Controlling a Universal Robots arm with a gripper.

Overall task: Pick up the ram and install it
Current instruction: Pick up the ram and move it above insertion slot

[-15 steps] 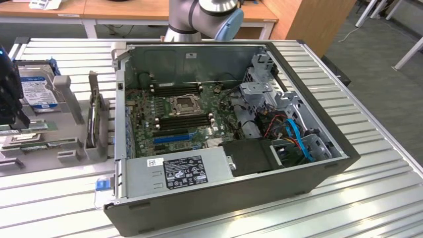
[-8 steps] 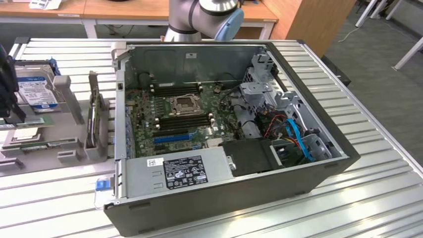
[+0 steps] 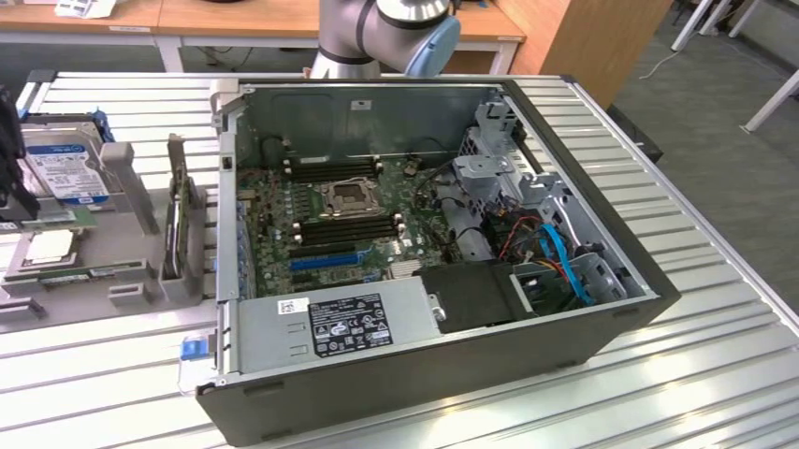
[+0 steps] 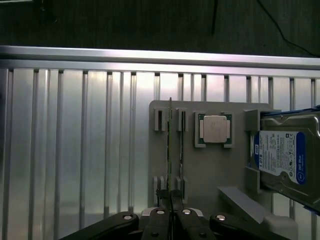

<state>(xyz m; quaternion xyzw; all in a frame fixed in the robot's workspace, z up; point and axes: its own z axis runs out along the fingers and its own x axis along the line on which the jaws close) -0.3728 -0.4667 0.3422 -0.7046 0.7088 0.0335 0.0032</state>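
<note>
In the wrist view the ram (image 4: pixel 170 145) is a thin green stick seen edge-on, running along the grey holder (image 4: pixel 210 170) between its pairs of slotted posts. My gripper (image 4: pixel 171 199) is shut on the ram's near end, with its black fingers meeting on the stick's edge. Whether the stick has left its slots I cannot tell. A second stick like it (image 4: pixel 181 150) stands in the neighbouring slots. In the exterior view a green stick (image 3: pixel 94 272) lies along the holder's near side, at that view's left.
On the holder sit a square silver processor chip (image 4: pixel 215 129) and a blue-labelled hard drive (image 4: pixel 285 155). An open computer case (image 3: pixel 624 309) lies on the slatted metal table, showing black memory slots (image 3: pixel 331 168), a blue expansion slot (image 3: pixel 327 260) and a power supply (image 3: pixel 337 323). The arm's base (image 3: pixel 387 28) stands behind it.
</note>
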